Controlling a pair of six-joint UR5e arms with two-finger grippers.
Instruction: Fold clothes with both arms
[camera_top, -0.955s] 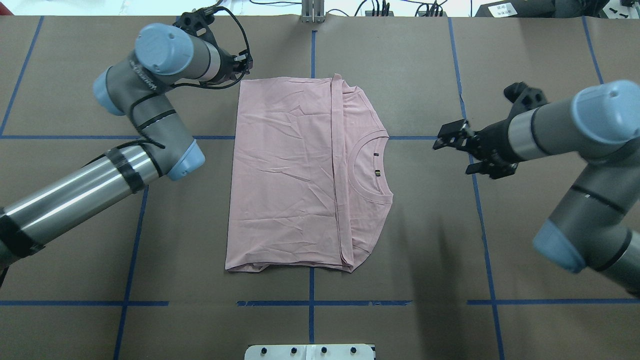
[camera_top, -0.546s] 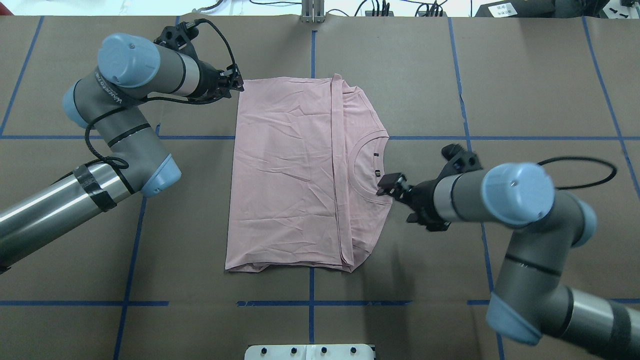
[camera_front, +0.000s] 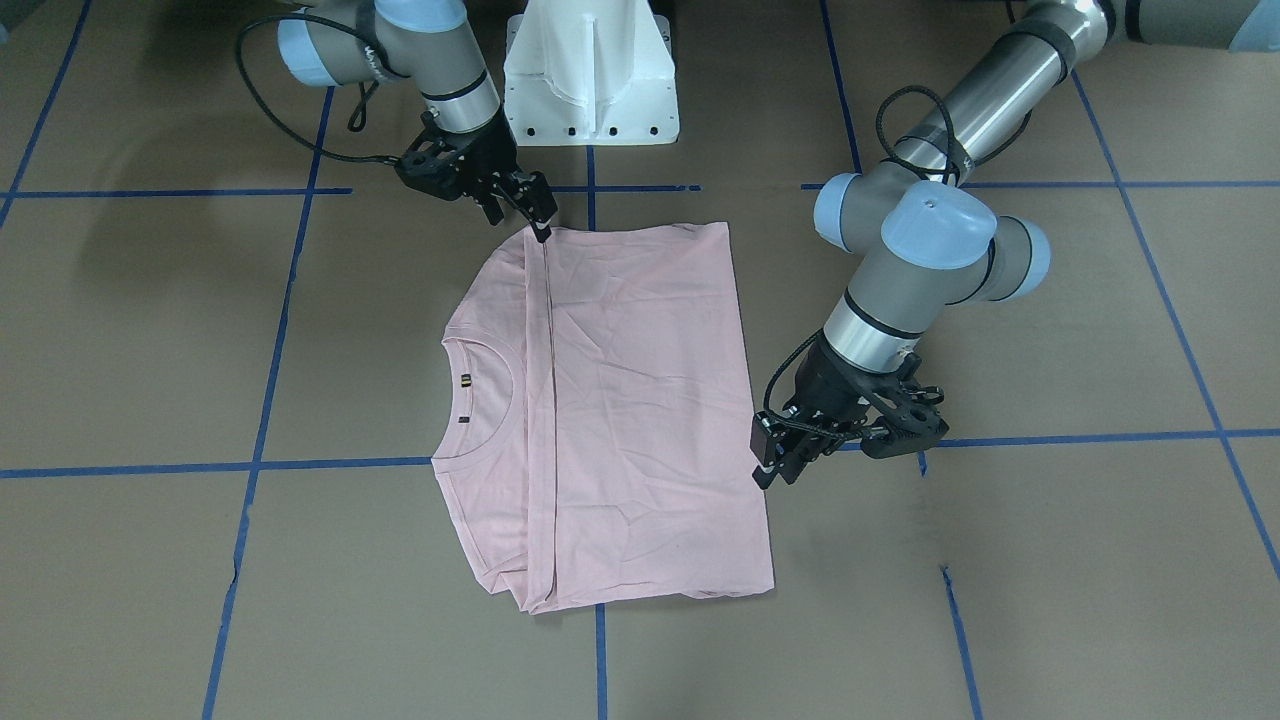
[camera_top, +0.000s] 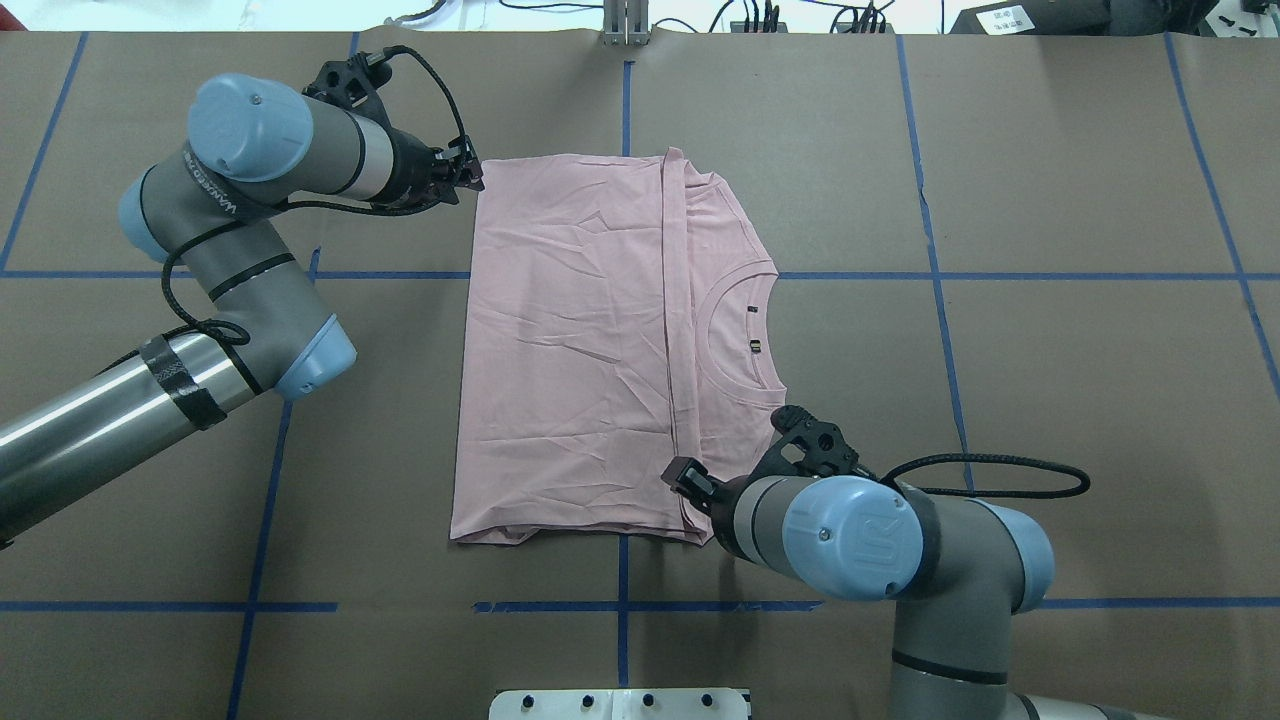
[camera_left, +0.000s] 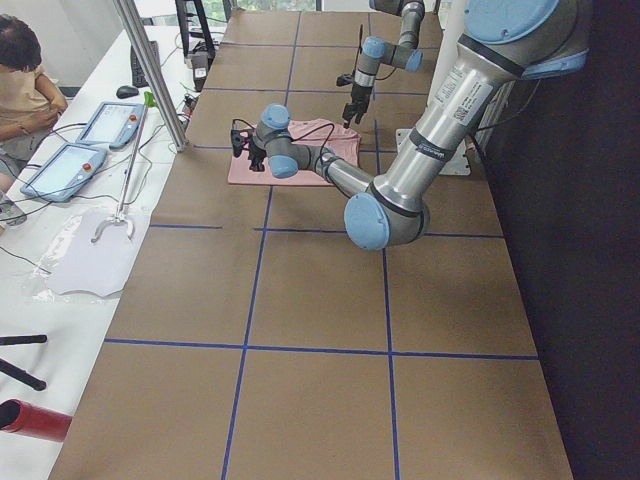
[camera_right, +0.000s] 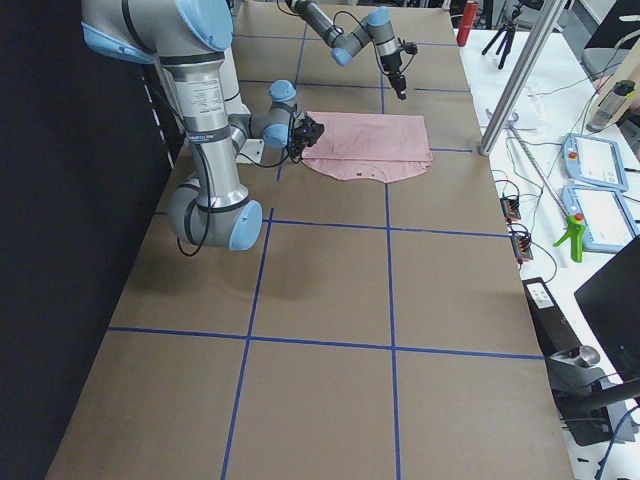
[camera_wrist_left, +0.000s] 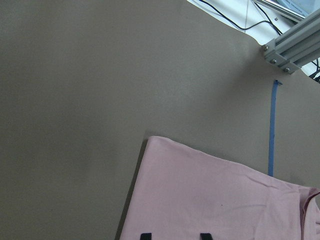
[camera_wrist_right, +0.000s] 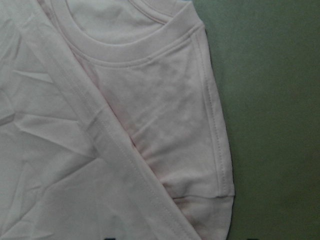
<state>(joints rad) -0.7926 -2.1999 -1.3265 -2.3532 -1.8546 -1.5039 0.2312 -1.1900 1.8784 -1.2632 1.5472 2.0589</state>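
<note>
Right gripper (camera_top: 683, 475) has swung from the collar to the shirt's (camera_top: 570, 350) near edge; left gripper (camera_top: 470, 178) stays at its far-left corner; both jaws spread, empty, so grasping likely comes next.

The pale pink T-shirt (camera_top: 570, 350) is lying flat, partly folded, with a plain panel overlapping the neckline half and the collar facing the robot's right. The left arm (camera_top: 230, 230) is hovering its left gripper (camera_top: 465, 172) at the far left corner. The right arm (camera_top: 900, 560) is hovering its right gripper (camera_top: 685, 478) over the near fold edge
</note>
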